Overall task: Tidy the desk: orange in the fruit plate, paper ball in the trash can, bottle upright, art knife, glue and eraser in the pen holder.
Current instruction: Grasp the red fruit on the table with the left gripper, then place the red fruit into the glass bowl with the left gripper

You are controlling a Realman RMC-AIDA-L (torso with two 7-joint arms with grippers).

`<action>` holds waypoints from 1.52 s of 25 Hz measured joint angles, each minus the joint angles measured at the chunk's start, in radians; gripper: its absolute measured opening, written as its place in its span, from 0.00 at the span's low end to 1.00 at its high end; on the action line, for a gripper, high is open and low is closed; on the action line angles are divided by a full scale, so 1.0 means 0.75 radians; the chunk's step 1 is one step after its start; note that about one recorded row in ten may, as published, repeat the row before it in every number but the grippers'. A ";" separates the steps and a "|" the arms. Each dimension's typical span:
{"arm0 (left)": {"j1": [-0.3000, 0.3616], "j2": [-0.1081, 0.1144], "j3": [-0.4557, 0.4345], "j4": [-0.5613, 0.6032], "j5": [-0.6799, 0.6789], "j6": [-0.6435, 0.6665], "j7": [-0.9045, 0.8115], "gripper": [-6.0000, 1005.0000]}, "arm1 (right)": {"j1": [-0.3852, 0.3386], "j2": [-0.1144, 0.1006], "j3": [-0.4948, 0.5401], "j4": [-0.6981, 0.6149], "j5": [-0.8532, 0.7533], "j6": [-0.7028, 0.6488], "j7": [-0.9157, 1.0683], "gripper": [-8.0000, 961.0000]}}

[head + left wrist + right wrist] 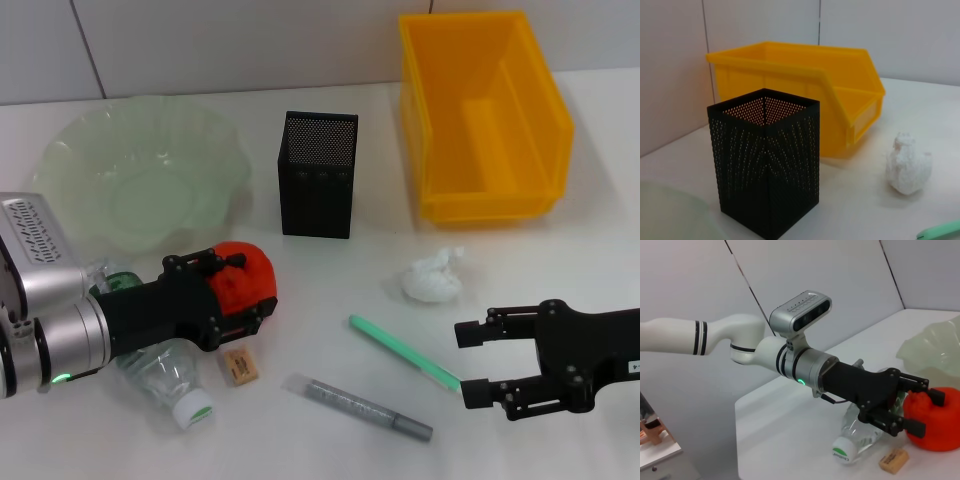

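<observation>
Left gripper (262,285): jaws straddle the lumpy red-orange orange (240,272) on the white counter (330,440), apparently closed on it. Firm, rounded, slippery; grip across the widest girth. Right gripper (470,360): jaws wide, empty.

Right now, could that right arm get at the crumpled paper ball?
Probably yes. The right gripper is open, and the paper ball lies just ahead of it on the table; nothing lies between them.
</observation>
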 joint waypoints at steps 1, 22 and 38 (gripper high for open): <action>0.001 0.001 0.006 -0.002 -0.008 -0.002 0.020 0.70 | 0.000 0.000 0.000 0.001 -0.004 0.000 0.000 0.80; 0.071 0.016 -0.073 0.081 -0.106 0.318 0.043 0.26 | 0.000 0.003 0.004 0.002 -0.012 0.000 0.000 0.80; -0.068 0.007 -0.418 -0.071 -0.372 0.061 0.240 0.13 | 0.012 0.003 0.004 0.002 -0.012 0.002 0.000 0.80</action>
